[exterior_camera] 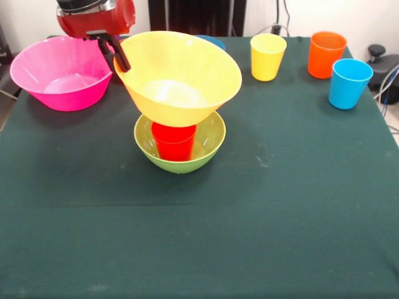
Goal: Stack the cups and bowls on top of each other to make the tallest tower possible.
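On my feed the pink bowl [62, 75] sits far left on the green counter [280, 218]. Just right of it, the hand [118, 57] hangs from the red arm [96, 15], pinching the left rim of the yellow-orange bowl [181, 78], which is tilted over the red cup [174, 141]. That cup stands inside the green bowl [179, 144]. I see a blue rim [212, 40] peeking behind the yellow-orange bowl. Further right stand the yellow cup [267, 56], orange cup [326, 54] and light blue cup [349, 83].
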Controlling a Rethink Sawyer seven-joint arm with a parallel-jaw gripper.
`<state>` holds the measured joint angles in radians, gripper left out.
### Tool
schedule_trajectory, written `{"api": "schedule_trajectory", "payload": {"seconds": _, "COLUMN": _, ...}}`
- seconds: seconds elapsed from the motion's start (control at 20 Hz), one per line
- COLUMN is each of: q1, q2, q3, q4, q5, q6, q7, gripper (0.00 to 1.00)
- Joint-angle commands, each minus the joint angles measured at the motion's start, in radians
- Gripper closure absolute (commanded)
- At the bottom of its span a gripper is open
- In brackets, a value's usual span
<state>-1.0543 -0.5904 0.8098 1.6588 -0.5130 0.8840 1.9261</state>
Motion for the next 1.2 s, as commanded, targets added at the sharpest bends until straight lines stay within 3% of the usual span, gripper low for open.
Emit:
{"api": "schedule_trajectory", "payload": {"seconds": 0.05, "q1": 0.035, "q2": 0.056, "q3": -0.012, "q4": -0.047, "q5": -0.053, "q6": 0.006, "q7": -0.196, "gripper": 1.0}}
{"api": "schedule_trajectory", "payload": {"seconds": 1.2, "q1": 0.033, "q2": 0.05, "q3": -0.012, "q4": -0.008, "q5": -0.059, "q6": -0.027, "q7": -0.175, "gripper": 1.0}}
